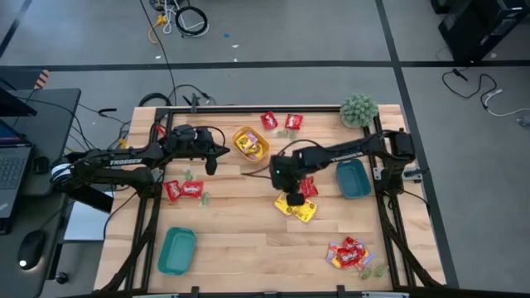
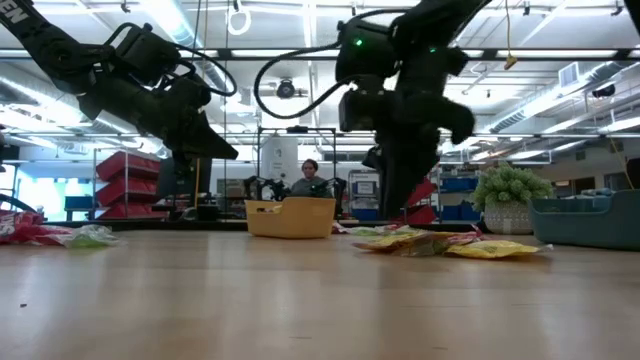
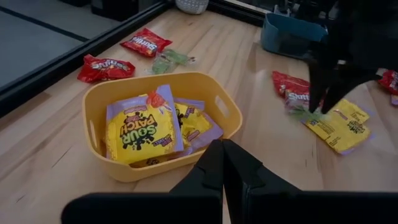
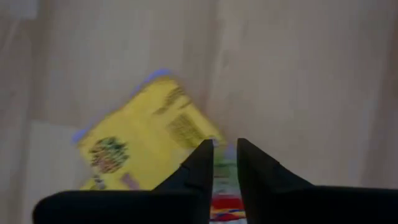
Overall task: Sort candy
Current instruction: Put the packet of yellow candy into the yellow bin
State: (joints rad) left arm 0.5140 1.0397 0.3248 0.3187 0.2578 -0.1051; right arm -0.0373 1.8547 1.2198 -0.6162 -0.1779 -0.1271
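Candy lies scattered on the table. Two red packets [image 1: 280, 122] sit near the far edge and two more [image 1: 182, 190] at the left. A mixed pile [image 1: 349, 253] lies near the right corner. Yellow packets [image 1: 300, 209], a red one [image 3: 292, 89] and a pale green piece [image 3: 303, 113] lie mid-table. The yellow tray [image 1: 250, 142] holds yellow packets [image 3: 144, 130]. My left gripper [image 3: 224, 163] is shut and hovers at that tray's near-left side. My right gripper [image 4: 225, 155] points down over the mid-table packets, its fingers a narrow gap apart.
A blue tray [image 1: 353, 179] stands right of my right gripper and a teal tray [image 1: 176, 249] near the left corner. A fuzzy green plant [image 1: 358, 109] sits at the far right corner. A person [image 2: 310, 178] sits beyond the table. Bare wood lies along the near middle.
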